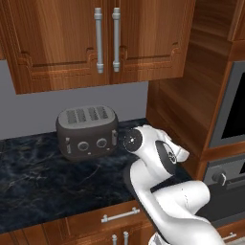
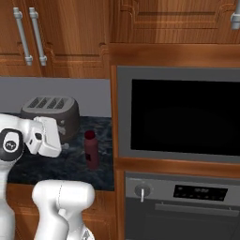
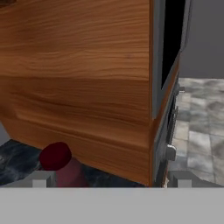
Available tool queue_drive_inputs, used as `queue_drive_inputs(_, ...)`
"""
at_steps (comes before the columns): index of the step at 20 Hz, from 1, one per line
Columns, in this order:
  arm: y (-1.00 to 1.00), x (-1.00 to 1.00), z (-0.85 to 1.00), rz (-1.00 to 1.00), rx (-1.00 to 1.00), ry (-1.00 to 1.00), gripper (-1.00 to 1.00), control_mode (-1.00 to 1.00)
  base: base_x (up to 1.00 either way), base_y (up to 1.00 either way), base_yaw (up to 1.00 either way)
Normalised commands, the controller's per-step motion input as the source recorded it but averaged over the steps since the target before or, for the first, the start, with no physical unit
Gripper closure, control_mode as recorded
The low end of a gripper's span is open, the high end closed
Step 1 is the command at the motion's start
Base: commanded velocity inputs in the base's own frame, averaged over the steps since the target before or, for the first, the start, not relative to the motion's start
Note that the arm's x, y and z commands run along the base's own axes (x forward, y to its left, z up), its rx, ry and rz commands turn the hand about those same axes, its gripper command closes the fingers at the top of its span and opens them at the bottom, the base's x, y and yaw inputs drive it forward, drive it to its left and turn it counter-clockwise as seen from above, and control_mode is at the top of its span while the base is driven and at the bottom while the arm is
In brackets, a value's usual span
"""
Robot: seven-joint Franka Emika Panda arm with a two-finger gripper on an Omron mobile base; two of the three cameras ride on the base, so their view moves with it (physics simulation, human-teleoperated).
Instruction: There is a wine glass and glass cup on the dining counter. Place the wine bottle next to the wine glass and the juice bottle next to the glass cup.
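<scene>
Juice bottle (image 3: 61, 164) just inside left jaw, jaws apart.

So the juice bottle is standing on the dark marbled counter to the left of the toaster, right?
Not quite. The juice bottle does stand on the dark marbled counter, but to the right of the toaster, beside the wooden oven cabinet. The right base view shows this.

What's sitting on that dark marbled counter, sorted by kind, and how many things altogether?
Toasters: 1, the grey toaster by the back wall.
Bottles: 1, the slim dark-red juice bottle standing near the wooden oven cabinet.
Total: 2 things on the counter.
</scene>
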Motion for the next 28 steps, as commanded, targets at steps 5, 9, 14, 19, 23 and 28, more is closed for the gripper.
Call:
queue_drive_inputs(5,-0.05,0.18,-0.10,0.00,0.00,-0.01,-1.00,-1.00,0.00,0.00,0.00)
queue_drive_inputs(9,-0.01,0.17,-0.11,0.00,0.00,0.00,-1.00,-1.00,0.00,0.00,0.00)
queue_drive_inputs(14,-0.01,0.22,-0.10,0.00,0.00,0.00,-1.00,-1.00,0.00,0.00,0.00)
queue_drive_inputs(19,-0.04,0.20,-0.07,0.00,-0.01,0.00,-1.00,-1.00,0.00,0.00,0.00)
queue_drive_inputs(23,-0.03,0.19,-0.08,0.00,-0.05,0.00,-1.00,-1.00,0.00,0.00,0.00)
queue_drive_inputs(28,-0.01,0.21,-0.14,0.00,-0.04,0.00,-1.00,-1.00,0.00,0.00,0.00)
